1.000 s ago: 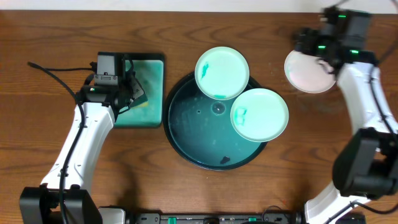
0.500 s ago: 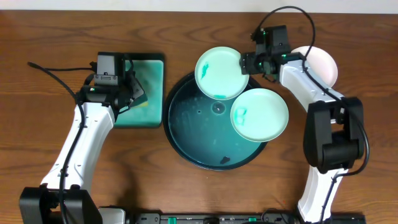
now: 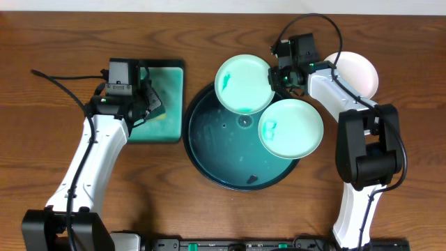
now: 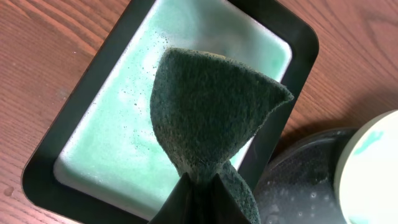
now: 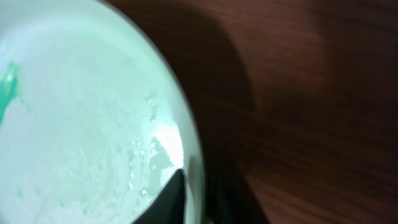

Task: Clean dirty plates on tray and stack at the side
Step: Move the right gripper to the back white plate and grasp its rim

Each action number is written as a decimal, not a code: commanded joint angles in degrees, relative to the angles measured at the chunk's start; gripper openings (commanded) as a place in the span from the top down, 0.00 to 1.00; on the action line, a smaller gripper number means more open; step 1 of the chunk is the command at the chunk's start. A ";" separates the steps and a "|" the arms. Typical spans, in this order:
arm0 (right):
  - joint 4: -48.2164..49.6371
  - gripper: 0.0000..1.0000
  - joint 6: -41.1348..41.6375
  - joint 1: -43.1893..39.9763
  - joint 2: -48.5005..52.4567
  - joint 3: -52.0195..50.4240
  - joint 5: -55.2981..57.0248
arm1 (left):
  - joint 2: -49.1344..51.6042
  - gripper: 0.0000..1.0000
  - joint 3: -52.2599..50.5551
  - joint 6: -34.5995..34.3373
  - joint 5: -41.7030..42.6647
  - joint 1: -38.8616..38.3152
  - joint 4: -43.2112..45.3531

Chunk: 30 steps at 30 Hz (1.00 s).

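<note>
The tray (image 3: 209, 150) lies mid-table. A mint plate (image 3: 240, 84) with teal smears leans on its upper rim; my right gripper (image 3: 277, 74) is shut on that plate's right edge. In the right wrist view the plate (image 5: 81, 112) has its rim pinched in the gripper (image 5: 202, 199), one finger inside, one outside. A second smeared plate (image 3: 291, 127) rests on the tray's right rim. A white plate (image 3: 359, 75) lies on the table at the far right. My left gripper (image 3: 144, 104) is shut on a dark green sponge (image 4: 211, 112) above the sponge dish (image 4: 81, 93).
The rectangular black-rimmed sponge dish (image 3: 167, 129), with foamy green water, sits left of the tray. My left arm's cable loops in the air at the far left (image 3: 56, 80). In the left wrist view the tray's wet rim (image 4: 298, 186) and a plate's edge (image 4: 373, 168) show at lower right.
My right arm swung left from the white plate to the upper smeared plate and closed on its rim; that plate shifted slightly left. The left arm has not moved.
</note>
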 commanded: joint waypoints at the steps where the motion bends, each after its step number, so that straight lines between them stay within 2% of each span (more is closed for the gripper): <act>1: -1.22 0.99 0.96 1.22 0.46 -0.15 -2.16 | -0.02 0.93 0.09 1.03 -0.28 0.09 0.20; 6: -2.01 0.99 4.24 2.29 -0.20 0.00 -13.38 | -0.02 0.93 0.09 1.07 0.63 0.09 0.28; 10: -4.94 0.99 7.48 2.45 -1.88 0.26 -17.53 | -0.02 0.93 0.09 5.90 7.28 -0.63 1.33; 15: -14.69 0.99 6.62 2.49 -2.54 0.15 -16.96 | -0.02 0.93 0.09 6.01 8.04 -3.02 1.66; 18: -18.14 0.99 5.55 3.13 -2.43 -1.03 -12.28 | -0.02 0.93 0.09 5.92 8.07 -5.44 2.19; 24: -17.99 0.99 5.18 5.97 -2.43 -2.71 -7.63 | 0.22 0.93 0.09 5.42 8.02 -10.67 6.34; 30: -13.73 0.99 5.88 8.59 -2.43 -2.71 -7.52 | 2.40 0.93 0.09 0.66 8.00 -14.58 6.80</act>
